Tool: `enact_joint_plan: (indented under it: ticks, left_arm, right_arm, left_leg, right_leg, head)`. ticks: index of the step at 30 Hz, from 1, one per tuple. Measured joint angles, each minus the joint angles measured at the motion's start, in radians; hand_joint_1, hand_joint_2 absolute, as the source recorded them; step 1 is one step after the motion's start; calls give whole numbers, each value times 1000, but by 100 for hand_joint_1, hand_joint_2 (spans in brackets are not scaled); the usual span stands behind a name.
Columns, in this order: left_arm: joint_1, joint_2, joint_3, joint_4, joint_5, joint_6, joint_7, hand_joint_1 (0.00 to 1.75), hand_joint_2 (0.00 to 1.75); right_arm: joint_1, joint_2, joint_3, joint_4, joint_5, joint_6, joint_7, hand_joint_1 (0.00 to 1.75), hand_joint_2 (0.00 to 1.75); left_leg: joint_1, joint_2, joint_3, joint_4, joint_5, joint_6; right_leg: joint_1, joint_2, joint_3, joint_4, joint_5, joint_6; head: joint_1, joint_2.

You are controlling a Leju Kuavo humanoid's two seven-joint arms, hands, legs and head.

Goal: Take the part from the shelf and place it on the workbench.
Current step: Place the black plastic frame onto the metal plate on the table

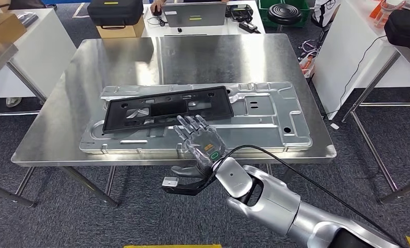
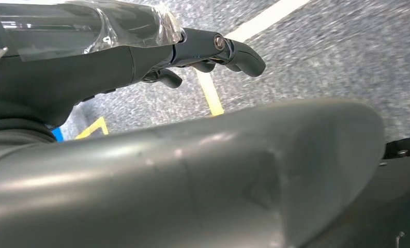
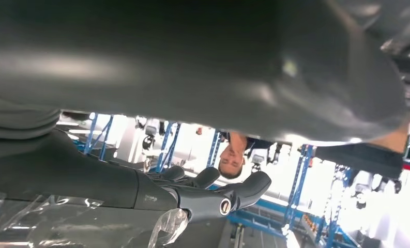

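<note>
The right hand (image 1: 200, 142) is hovering at the near edge of the workbench (image 1: 52, 139), palm turned down, and its fingers (image 1: 192, 125) are lying spread apart with nothing between them. The black part (image 1: 166, 108), a long flat frame with openings, is lying just past the fingertips, on top of a big silver stamped panel (image 1: 275, 121) that is resting on the workbench. The fingertips are overlapping the near edge of the part in the head view, and I cannot tell whether they are touching it or hanging just above.

The placing is looking done, so the step in hand is probably the release. To do it well, the hand should be going straight back toward the robot with the fingers kept apart, not dragging the frame, which is sitting a little slanted on the panel and may slide.

The left hand (image 2: 213, 49) is hanging over the grey carpet floor (image 2: 321, 57), its fingers held open, holding nothing.

Beyond the workbench, a laptop (image 1: 195, 13) and a black case (image 1: 115, 11) are standing on other tables. A small green oval mark is showing on the back of the right hand, too small for reading, and an orange printed mark is showing beside it
</note>
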Motion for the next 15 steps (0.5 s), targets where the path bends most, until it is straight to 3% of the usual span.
enact_joint_plan:
  ticks: [2, 4, 5, 7, 8, 9, 11, 13, 14, 15]
  left_arm:
    - [-2, 0, 0, 0, -2, 0, 0, 0, 0]
    - [-8, 0, 0, 0, -4, 0, 0, 0, 0]
    - [-10, 0, 0, 0, -5, 0, 0, 0, 0]
    - [-12, 0, 0, 0, -5, -1, 0, 0, 0]
    - [-12, -1, 0, 0, -5, -1, 0, 0, 0]
    - [-12, -1, 0, 0, -5, -1, 0, 0, 0]
    - [-12, -3, 0, 0, -1, -1, 0, 0, 0]
    - [-11, -5, 0, 0, 5, 0, -2, 0, 0]
    - [-10, -6, 0, 0, 7, 0, -2, 0, 0]
    - [-8, -7, 0, 0, 9, 1, -3, 0, 0]
  right_arm:
    - [3, -3, 0, 0, 0, 0, 2, 0, 0]
    - [3, -6, -2, -4, 0, 0, 3, 0, 0]
    - [3, -7, -4, -6, 0, 0, 4, 0, 0]
    - [4, -9, -5, -9, 0, 0, 4, 0, 0]
    - [4, -10, -5, -9, 0, 0, 4, 0, 0]
    - [5, -12, -5, -10, -3, 0, 6, 0, 0]
    - [12, -17, -8, -10, -25, -4, 17, 0, 0]
    - [35, -23, -18, -8, -71, -37, 35, 0, 0]
    - [54, -27, -28, -5, -99, -69, 41, 0, 0]
    - [77, -31, -41, 1, -130, -111, 46, 0, 0]
  left_leg:
    - [2, 0, 89, -108, 49, 3]
    - [-3, -2, 193, -260, 60, 14]
    - [-7, -2, 220, -308, 57, 20]
    - [-12, -4, 221, -329, 62, 36]
    - [-11, -2, 215, -331, 72, 43]
    - [-10, -1, 206, -332, 82, 53]
    - [-8, 1, 184, -335, 106, 67]
    - [-10, 2, 156, -334, 128, 73]
    - [-11, 1, 142, -334, 139, 74]
    - [-12, 1, 128, -333, 150, 74]
  right_leg:
    - [0, 1, -23, 0, 19, 6]
    - [2, 1, -37, -1, 37, 16]
    - [2, 1, -39, -2, 46, 22]
    - [1, 1, -43, -9, 65, 35]
    - [0, 1, -47, -7, 64, 41]
    - [-1, 2, -57, 7, 46, 46]
    - [-4, 2, -92, 100, -47, 53]
    - [-4, 2, -129, 247, -139, 58]
    - [-3, 2, -134, 298, -150, 59]
    - [-3, 2, -123, 318, -141, 59]
  head:
    - [0, 0]
    - [1, 0]
    - [2, 0]
    - [3, 0]
    - [3, 0]
    - [3, 0]
    - [6, 0]
    - [7, 0]
    - [7, 0]
    - [8, 0]
